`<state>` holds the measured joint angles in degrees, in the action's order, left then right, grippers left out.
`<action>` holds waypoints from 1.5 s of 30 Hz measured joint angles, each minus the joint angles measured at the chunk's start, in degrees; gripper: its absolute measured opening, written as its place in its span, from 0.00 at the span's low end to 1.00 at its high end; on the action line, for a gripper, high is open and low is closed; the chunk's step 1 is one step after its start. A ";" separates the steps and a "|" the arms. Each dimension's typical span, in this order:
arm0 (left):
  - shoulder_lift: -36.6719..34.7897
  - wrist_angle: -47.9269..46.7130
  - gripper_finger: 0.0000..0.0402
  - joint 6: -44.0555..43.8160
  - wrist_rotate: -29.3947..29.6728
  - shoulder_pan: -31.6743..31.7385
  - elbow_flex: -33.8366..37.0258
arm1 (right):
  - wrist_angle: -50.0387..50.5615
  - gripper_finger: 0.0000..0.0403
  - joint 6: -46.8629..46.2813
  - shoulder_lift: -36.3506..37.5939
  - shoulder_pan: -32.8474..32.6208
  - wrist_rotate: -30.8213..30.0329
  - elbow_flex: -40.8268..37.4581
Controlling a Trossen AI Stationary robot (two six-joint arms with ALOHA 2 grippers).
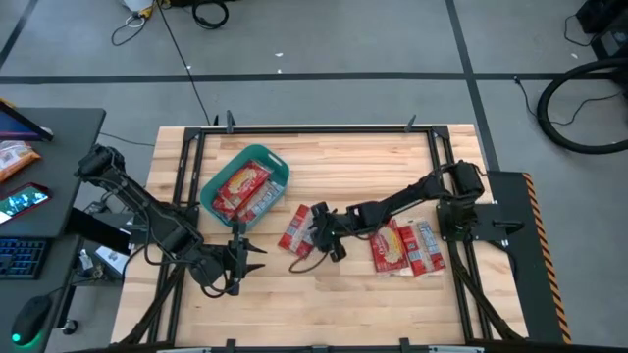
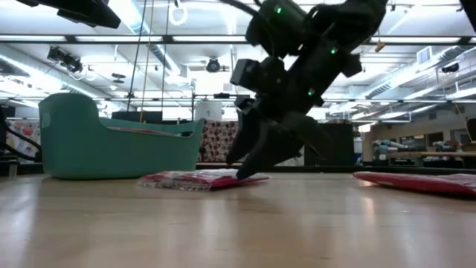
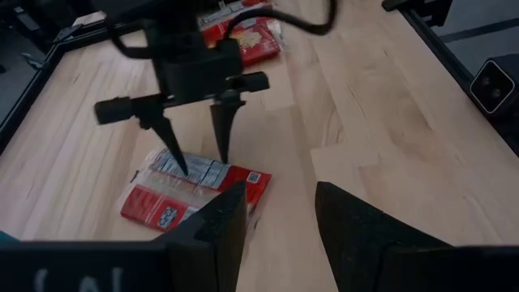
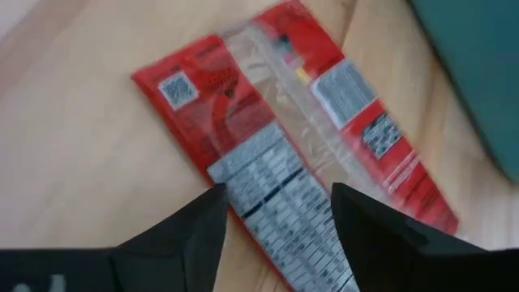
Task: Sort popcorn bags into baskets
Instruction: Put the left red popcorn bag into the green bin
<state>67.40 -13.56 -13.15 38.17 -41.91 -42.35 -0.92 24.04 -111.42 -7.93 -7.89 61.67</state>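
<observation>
The left pincer (image 1: 247, 257) hovers near the desk's front edge, fingers partly open and empty, pointing across at the work. Past it, mid-desk, the right pincer (image 1: 319, 233) stands over a lone popcorn bag (image 1: 297, 227) lying back side up just beside the basket (image 1: 228, 169); its fingers (image 3: 223, 130) are parted, tips down on or just above the wrapper, gripping nothing.

To take this bag well, I judge the fingers should straddle one short edge and close firmly, since the flat, slick film gives little to catch; then lift clear of the rim before carrying over.

The left wrist view shows both fingertips meeting the bag, which the overhead view hides beneath the arm. The overhead view shows more bags (image 1: 404, 247) near the desk's right edge and bags already in the basket (image 1: 241, 188).
</observation>
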 joint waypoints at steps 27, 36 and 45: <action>0.36 2.54 0.38 2.94 -2.05 -1.45 -0.03 | -5.10 0.02 -4.97 0.26 4.00 9.89 -5.65; 8.97 2.60 0.39 5.49 2.30 -0.62 -0.04 | -3.38 0.01 -10.83 0.04 2.27 8.88 -0.76; 14.45 3.05 0.49 4.88 4.91 -0.32 -0.04 | 2.27 0.01 -13.64 0.04 1.14 6.13 3.99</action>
<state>81.84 -10.51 -8.27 43.08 -42.23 -42.39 1.35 10.40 -111.37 -6.79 -1.76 65.66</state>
